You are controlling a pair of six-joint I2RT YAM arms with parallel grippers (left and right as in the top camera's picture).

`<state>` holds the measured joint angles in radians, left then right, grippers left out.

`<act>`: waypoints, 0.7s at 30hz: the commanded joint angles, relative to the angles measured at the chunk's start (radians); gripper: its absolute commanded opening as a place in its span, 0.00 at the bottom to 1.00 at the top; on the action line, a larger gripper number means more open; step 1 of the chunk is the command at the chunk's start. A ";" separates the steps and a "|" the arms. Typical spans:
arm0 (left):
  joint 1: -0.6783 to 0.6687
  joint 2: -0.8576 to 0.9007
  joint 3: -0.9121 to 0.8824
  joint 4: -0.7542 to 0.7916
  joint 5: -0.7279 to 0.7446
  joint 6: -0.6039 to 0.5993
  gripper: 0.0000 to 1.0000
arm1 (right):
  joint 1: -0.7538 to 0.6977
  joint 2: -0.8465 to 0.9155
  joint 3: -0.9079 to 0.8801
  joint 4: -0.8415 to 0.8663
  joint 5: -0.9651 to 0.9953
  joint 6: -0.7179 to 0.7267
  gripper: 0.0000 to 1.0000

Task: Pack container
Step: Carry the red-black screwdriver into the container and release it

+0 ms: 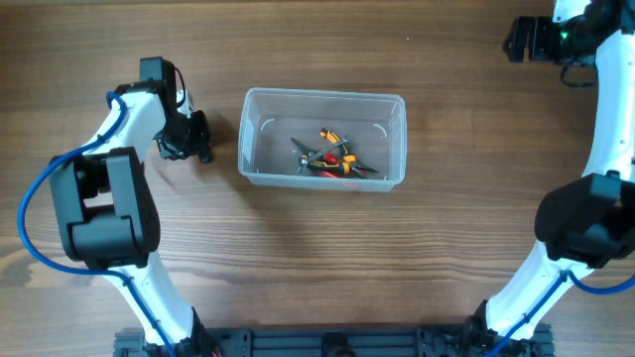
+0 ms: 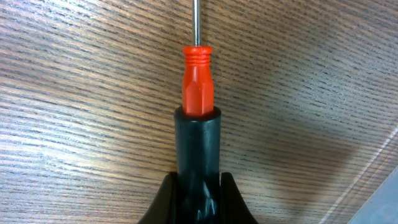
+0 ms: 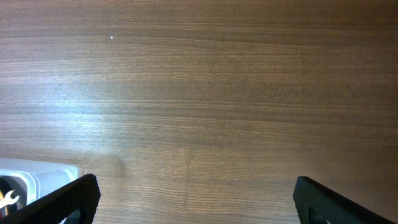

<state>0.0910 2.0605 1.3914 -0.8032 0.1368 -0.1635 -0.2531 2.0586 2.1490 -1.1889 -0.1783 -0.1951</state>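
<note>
The container (image 1: 322,96) sits on the counter (image 1: 317,258). Just left of it, the left claw (image 2: 198,186) is clamped on a screwdriver (image 2: 197,87), which looks ready to be carried over the container's rim and released. The right claw (image 3: 196,199), far right of it, is apart.

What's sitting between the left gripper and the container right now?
Nothing. In the overhead view only bare table separates the left gripper, which holds a screwdriver, from the container.

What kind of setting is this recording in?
Probably a robotics lab bench: a wood-grain table, white-and-black robot arms mounted at its near edge, and a clear rectangular plastic tub holding small orange-handled hand tools. Nothing beyond the table shows.
</note>
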 commanded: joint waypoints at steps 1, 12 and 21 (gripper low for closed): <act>0.001 0.061 0.000 0.000 0.006 -0.002 0.04 | -0.001 0.000 -0.005 0.003 0.005 0.014 1.00; 0.001 -0.127 0.190 -0.077 0.009 -0.002 0.04 | -0.001 0.000 -0.005 0.003 0.005 0.014 1.00; -0.044 -0.444 0.237 -0.025 0.156 0.002 0.04 | -0.001 0.000 -0.005 0.003 0.005 0.015 1.00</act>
<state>0.0872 1.7130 1.6123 -0.8394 0.1879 -0.1635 -0.2531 2.0590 2.1490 -1.1889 -0.1783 -0.1951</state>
